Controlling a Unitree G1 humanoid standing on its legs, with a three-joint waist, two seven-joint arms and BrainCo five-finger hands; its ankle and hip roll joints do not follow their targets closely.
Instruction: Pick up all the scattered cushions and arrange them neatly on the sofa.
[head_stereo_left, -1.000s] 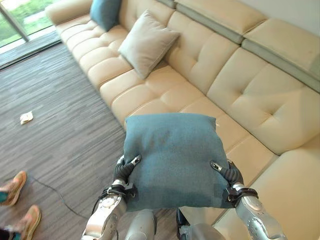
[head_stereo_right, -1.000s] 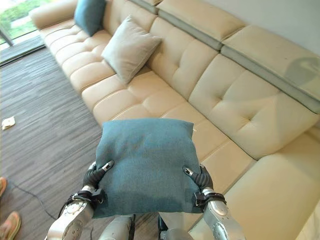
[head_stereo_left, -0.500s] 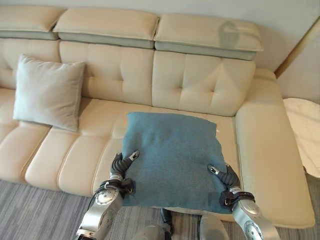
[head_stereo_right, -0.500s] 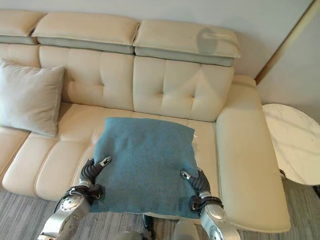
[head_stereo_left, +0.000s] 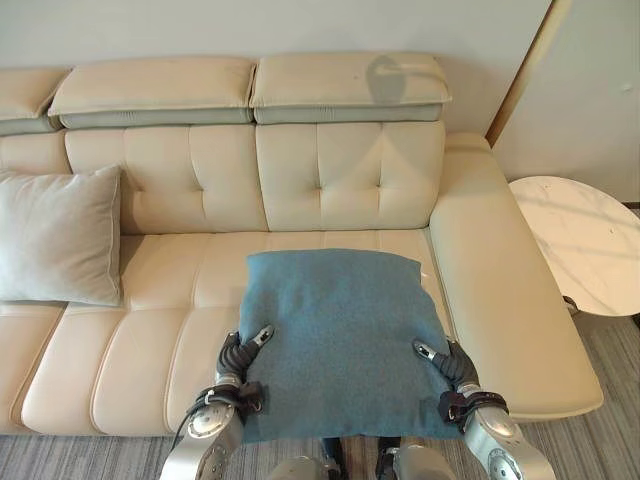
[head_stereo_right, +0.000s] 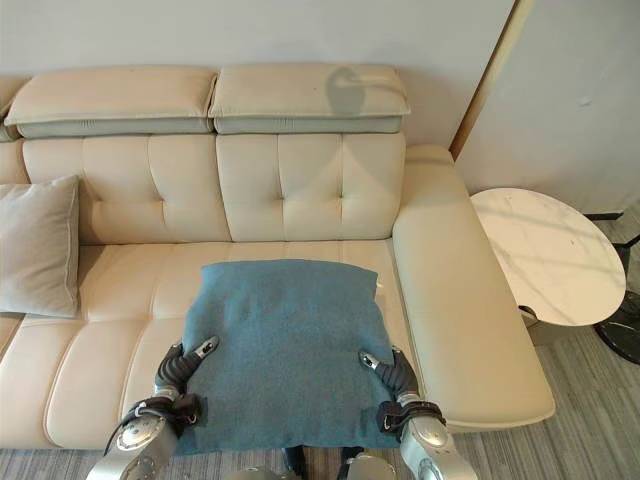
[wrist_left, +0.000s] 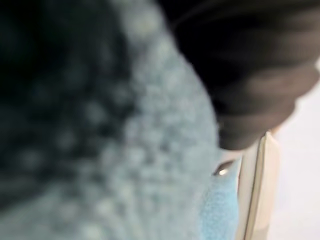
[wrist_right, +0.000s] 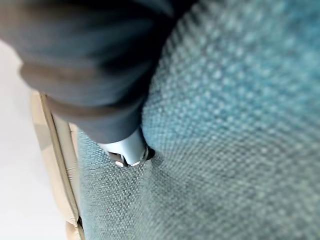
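— Where is the cushion?

— The teal cushion (head_stereo_left: 340, 335) sits between my two hands, held flat in front of me over the front edge of the sofa (head_stereo_left: 330, 180) seat. My left hand (head_stereo_left: 238, 360) clamps its left edge, thumb on top and pressed into the cloth; my right hand (head_stereo_left: 448, 368) does the same on the right edge. In both wrist views the woven fabric lies right against my dark covers, with the thumb of the right hand dug into it. The fingers under the cushion are hidden, so I can only vouch for the thumbs pinching from above.

— Is it lying on the seat?

— I cannot tell. Its far edge reaches over the seat towards the backrest; the near edge hangs between my hands, past the seat's front.

— What lies beyond your hands?

— Past my left hand, well apart from it, a light grey cushion (head_stereo_left: 58, 235) leans upright against the backrest. Past my right hand runs the sofa's armrest (head_stereo_left: 495, 290), just beside that side of the teal cushion, and beyond the armrest stands a round white side table (head_stereo_right: 545, 255) on the striped grey floor (head_stereo_right: 590, 400).
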